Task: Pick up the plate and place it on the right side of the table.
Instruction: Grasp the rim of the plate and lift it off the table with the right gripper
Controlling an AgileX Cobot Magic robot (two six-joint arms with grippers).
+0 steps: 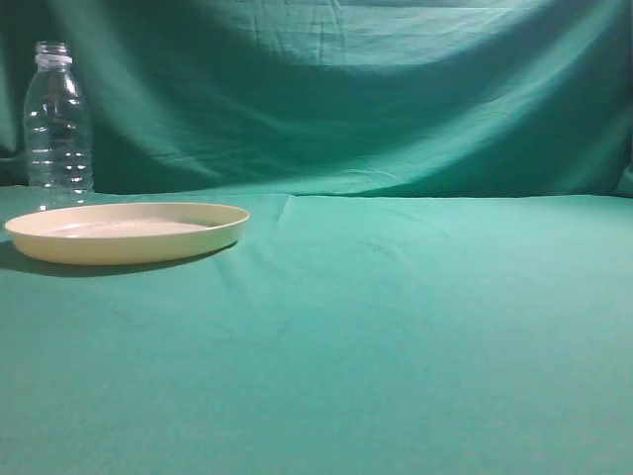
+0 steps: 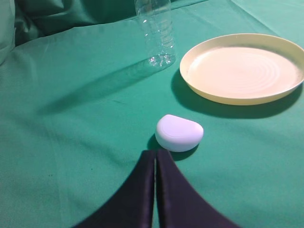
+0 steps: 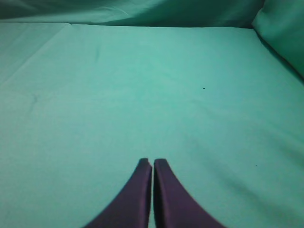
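The pale cream-yellow plate (image 1: 127, 231) lies flat and empty on the left of the table (image 1: 396, 317). It also shows in the left wrist view (image 2: 243, 67) at the upper right. My left gripper (image 2: 155, 153) is shut and empty, above the cloth, short of the plate and to its left. My right gripper (image 3: 152, 162) is shut and empty over bare green cloth (image 3: 152, 85). Neither gripper shows in the exterior view.
A clear plastic bottle (image 1: 57, 124) stands upright just behind the plate; it also shows in the left wrist view (image 2: 156, 33). A small white rounded object (image 2: 179, 132) lies on the cloth just ahead of my left gripper. Green cloth backdrop (image 1: 346, 89) hangs behind.
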